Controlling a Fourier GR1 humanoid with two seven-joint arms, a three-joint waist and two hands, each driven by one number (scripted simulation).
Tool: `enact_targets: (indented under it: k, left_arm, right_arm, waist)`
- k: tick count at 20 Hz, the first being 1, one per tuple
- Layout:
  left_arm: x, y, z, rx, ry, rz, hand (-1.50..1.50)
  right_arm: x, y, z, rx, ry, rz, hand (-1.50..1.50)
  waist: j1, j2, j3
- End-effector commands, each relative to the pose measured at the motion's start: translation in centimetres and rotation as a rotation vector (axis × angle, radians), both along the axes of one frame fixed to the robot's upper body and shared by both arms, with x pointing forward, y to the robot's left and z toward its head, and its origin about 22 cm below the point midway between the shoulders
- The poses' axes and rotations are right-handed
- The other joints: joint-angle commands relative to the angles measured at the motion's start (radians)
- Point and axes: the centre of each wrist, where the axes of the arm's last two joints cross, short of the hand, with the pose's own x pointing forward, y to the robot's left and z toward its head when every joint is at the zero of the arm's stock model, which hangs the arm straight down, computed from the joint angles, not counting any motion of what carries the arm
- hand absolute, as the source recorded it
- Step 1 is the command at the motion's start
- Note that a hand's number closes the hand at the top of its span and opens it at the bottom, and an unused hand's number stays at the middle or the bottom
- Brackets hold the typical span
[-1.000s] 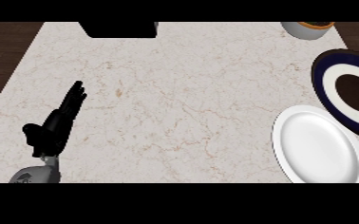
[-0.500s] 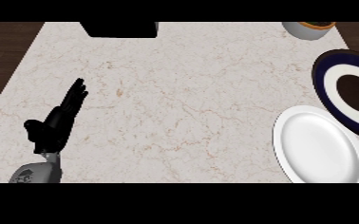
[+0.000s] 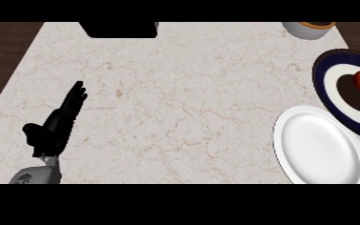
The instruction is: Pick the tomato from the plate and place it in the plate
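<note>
Only the left hand (image 3: 55,128) shows, low at the left of the counter (image 3: 183,90), on its grey forearm (image 3: 35,175), which comes in from the lower edge. Its fingers (image 3: 74,95) are straight and held close together, pointing up and a little to the right. The thumb (image 3: 32,131) sticks out to the left, and the hand holds nothing. It is well apart from everything else on the pale, veined counter. The tomato (image 3: 357,78) is far across at the right edge. Just a red sliver of it shows, cut off by the frame, on the dark middle of the dark plate (image 3: 320,76). That plate has a navy rim and a white ring inside it, and is itself partly out of view. Below it lies the white plate (image 3: 316,145), bare, its upper right edge meeting the dark plate's lower rim. Whether the two touch or overlap I cannot tell. A cup (image 3: 309,29) stands at the top right corner, cut off by the top edge. A black box (image 3: 119,29) sits at the far edge, left of centre.
</note>
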Motion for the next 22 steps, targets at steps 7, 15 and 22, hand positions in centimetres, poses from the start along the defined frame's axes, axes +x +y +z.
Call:
enact_targets:
  k: [7, 15, 22]
  left_arm:
    - [0.2, -1.8, -0.7, 0.000, -0.005, 0.024, 0.00]
    - [-0.3, 0.2, 0.1, -0.016, -0.003, 0.033, 0.00]
    - [-0.2, -0.9, -0.7, -0.028, 0.007, 0.006, 0.00]
  right_arm:
    - [-5.7, -4.5, -1.8, 0.292, -0.341, -0.039, -1.50]
    - [-19.0, -10.0, -5.7, 0.268, -0.410, 0.002, -1.50]
    - [-23.4, -10.3, -7.5, 0.221, -0.380, 0.091, -1.50]
  waist:
    - [-0.020, -0.003, 0.000]
    - [-0.012, 0.001, 0.003]
    - [-0.008, 0.002, 0.005]
